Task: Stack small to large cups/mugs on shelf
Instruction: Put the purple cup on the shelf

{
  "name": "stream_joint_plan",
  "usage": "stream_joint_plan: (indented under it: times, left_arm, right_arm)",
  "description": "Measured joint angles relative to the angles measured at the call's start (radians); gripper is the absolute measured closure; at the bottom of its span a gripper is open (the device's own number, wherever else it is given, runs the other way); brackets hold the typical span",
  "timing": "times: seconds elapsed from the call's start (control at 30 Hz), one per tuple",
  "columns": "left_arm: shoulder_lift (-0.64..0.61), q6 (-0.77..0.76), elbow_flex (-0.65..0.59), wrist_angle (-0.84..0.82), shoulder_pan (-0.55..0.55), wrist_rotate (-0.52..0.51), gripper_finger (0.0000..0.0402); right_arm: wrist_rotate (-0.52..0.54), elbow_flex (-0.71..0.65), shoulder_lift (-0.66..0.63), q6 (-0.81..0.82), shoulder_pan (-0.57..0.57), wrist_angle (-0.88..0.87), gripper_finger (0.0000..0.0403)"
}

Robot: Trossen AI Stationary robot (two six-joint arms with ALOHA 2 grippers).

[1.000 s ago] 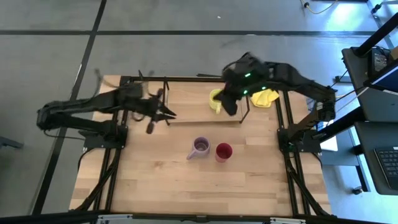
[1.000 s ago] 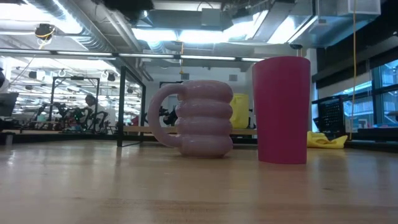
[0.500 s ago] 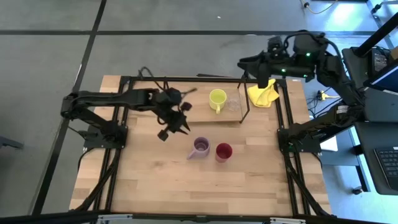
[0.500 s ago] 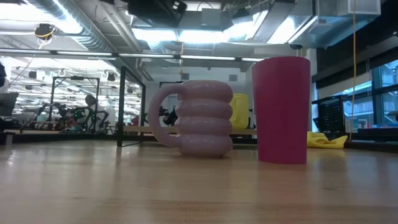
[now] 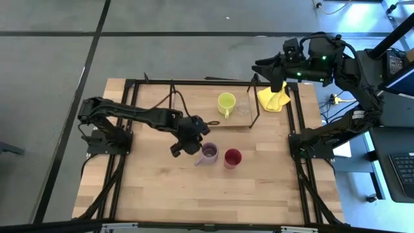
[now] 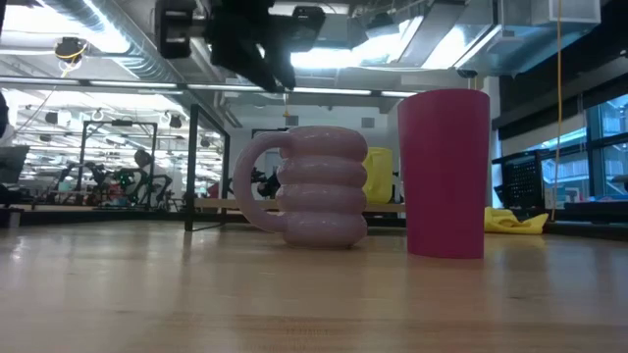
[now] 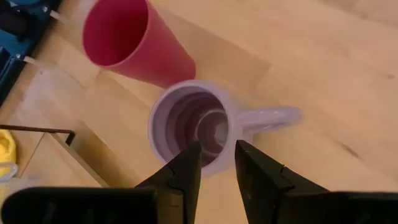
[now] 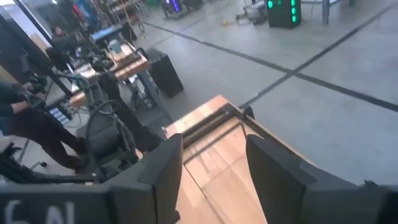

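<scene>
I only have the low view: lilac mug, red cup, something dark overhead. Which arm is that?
Observer: The left end effector, right above the lilac mug.
Operator: Gripping it?
Observer: No. Its fingers are slightly apart over the mug's rim, not closed on it.
Operator: What's on the shelf?
Observer: The yellow-green mug and the glass stand at the right end of the shelf. The right end effector waits open, raised near the table's far right corner by the cloth.
</scene>
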Motion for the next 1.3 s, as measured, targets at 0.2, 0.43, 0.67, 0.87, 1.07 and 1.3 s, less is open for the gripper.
stream_joint_plan:
  times: [0.2,0.43,0.67,0.87,1.07,1.3]
  left_arm:
    - [0.046,0.017,0.0,0.026,-0.011,-0.033,0.0307]
    - [0.074,0.03,-0.001,0.024,-0.013,-0.037,0.0307]
    - [0.111,0.03,-0.001,0.023,-0.02,-0.029,0.0307]
    - [0.152,0.039,-0.001,0.025,-0.046,-0.055,0.0307]
    - [0.172,0.079,-0.001,0.023,-0.048,-0.163,0.0321]
    - [0.167,0.0,0.02,-0.013,-0.027,-0.276,0.038]
  right_arm:
    - [0.0,0.0,0.0,0.003,0.0,-0.023,0.0224]
    - [0.0,0.0,0.0,0.002,0.0,-0.026,0.0224]
    - [0.001,0.0,0.0,-0.014,0.0,-0.026,0.0224]
    - [0.002,0.0,0.0,-0.015,-0.001,-0.026,0.0224]
    - [0.003,0.0,0.0,-0.019,-0.001,-0.026,0.0224]
    - [0.003,0.0,0.0,-0.025,-0.003,-0.026,0.0224]
